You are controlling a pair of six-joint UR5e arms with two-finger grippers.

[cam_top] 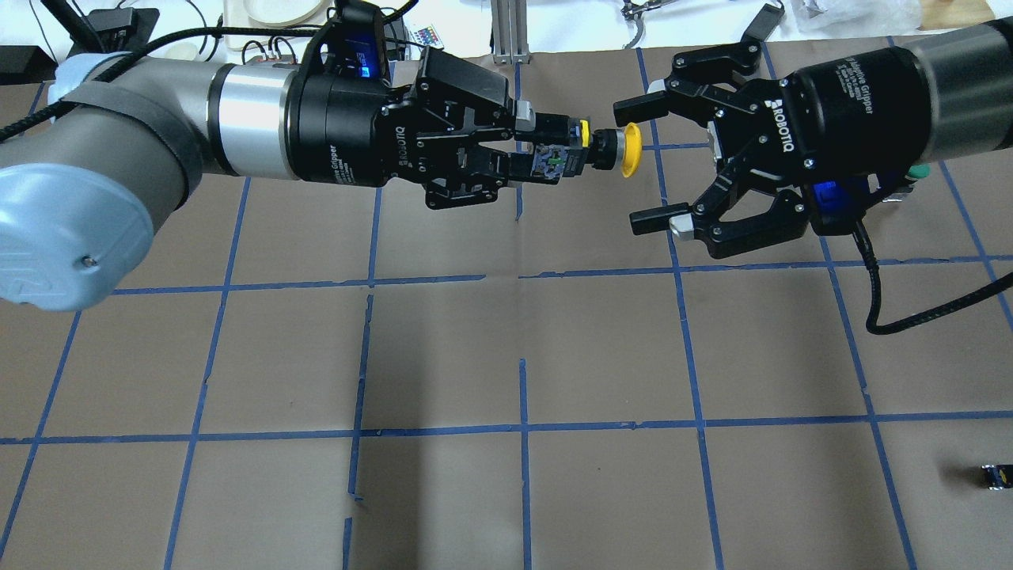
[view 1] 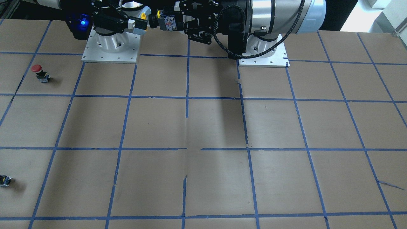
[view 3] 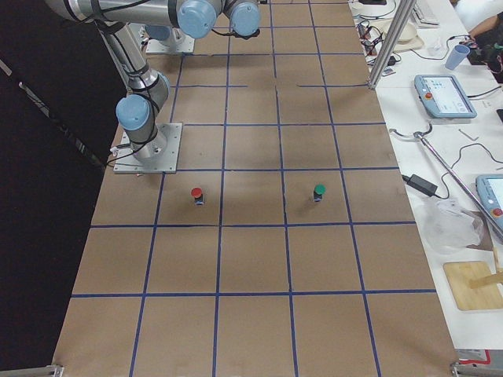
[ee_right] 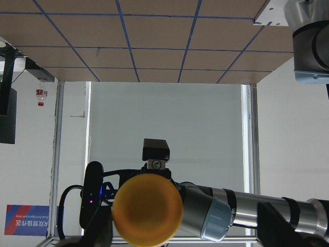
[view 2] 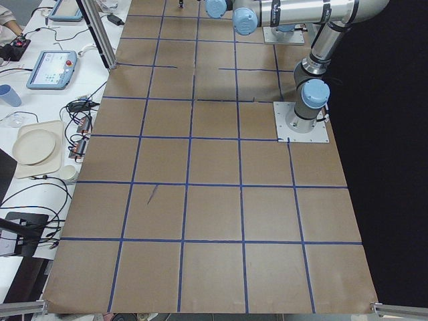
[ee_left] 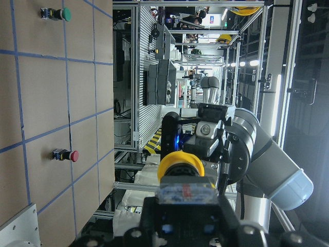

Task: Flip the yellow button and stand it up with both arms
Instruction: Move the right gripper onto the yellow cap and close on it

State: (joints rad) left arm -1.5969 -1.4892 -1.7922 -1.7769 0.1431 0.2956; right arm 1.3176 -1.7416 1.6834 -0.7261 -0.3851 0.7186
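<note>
My left gripper (cam_top: pixel 546 149) is shut on the black-and-grey body of the yellow button (cam_top: pixel 631 149) and holds it level, high above the table, with the cap pointing at my right gripper (cam_top: pixel 643 164). The right gripper is open, and the yellow cap sits just at the mouth between its fingertips without touching them. In the left wrist view the button (ee_left: pixel 180 164) sticks out ahead of the fingers, with the right gripper behind it. In the right wrist view the round yellow cap (ee_right: pixel 147 208) faces the camera. In the front view the button (view 1: pixel 168 22) is near the robot bases.
A red-capped button (view 1: pixel 39 72) stands on the brown gridded table on the robot's right side. A green-capped button (view 3: pixel 318 191) stands farther out. Two white base plates (view 1: pixel 111 47) sit at the robot side.
</note>
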